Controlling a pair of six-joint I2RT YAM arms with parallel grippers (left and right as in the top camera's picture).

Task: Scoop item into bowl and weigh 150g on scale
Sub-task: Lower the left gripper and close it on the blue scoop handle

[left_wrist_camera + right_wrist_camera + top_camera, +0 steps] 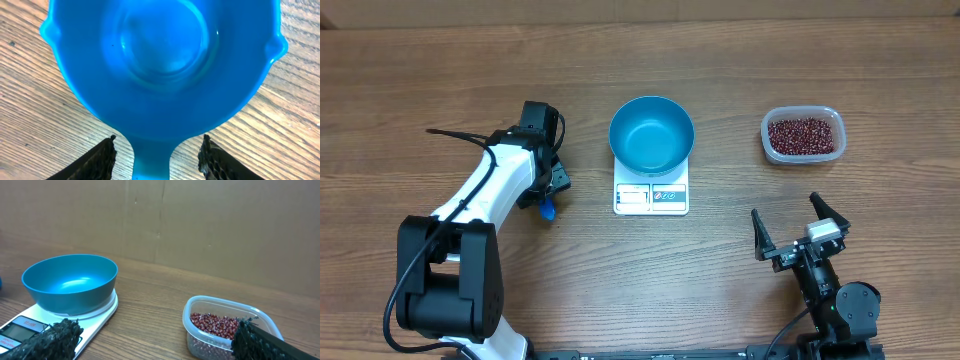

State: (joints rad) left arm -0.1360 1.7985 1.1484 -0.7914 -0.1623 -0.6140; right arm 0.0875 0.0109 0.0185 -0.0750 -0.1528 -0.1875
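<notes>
The blue bowl point(651, 135) stands empty on the white scale point(651, 198) at mid-table, and both show in the right wrist view as bowl point(70, 282) and scale point(27, 326). The item, dark red beans point(804, 135), fills a clear tub point(770, 150); the beans point(214, 324) lie close ahead of my open right gripper point(786, 208), which holds nothing. A small blue scoop point(160, 65) lies on the wood under my left gripper point(158, 139). Its handle point(152, 160) runs between the fingers point(102, 157) with wood showing on both sides. From above only the scoop's tip point(548, 211) shows.
The clear tub point(200, 330) sits to the right of the scale with bare wood between them. A brown cardboard wall point(200, 225) stands behind the table. The left arm point(485, 190) stretches over the table's left side.
</notes>
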